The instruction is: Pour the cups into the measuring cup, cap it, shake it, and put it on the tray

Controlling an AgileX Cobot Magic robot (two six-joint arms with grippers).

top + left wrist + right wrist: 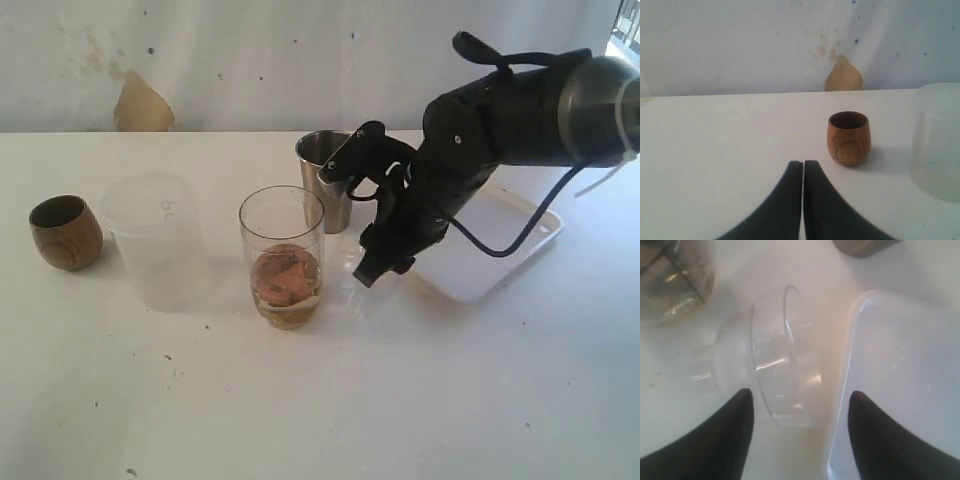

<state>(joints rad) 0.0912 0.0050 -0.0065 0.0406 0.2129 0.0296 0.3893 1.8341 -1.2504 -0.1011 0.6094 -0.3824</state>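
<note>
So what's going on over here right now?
The right gripper hangs open over a clear lid that lies beside the white tray. The measuring cup stands uncapped with brownish contents inside. The left gripper is shut on nothing, facing the wooden cup.

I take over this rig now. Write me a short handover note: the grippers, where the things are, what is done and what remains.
Left gripper: shut, empty, facing the small round brown wooden cup.
Right gripper: open, one finger on each side of the clear round plastic cap, which lies beside the flat white square tray; not gripped.
Tall clear measuring cup: upright, brown contents inside, uncapped. In the exterior view, the frosted plastic cup stands to its left and the steel tumbler behind it.
Done: at least some pouring; whether the cups are empty cannot be seen.
Left: cap, shake, set on tray.
</note>
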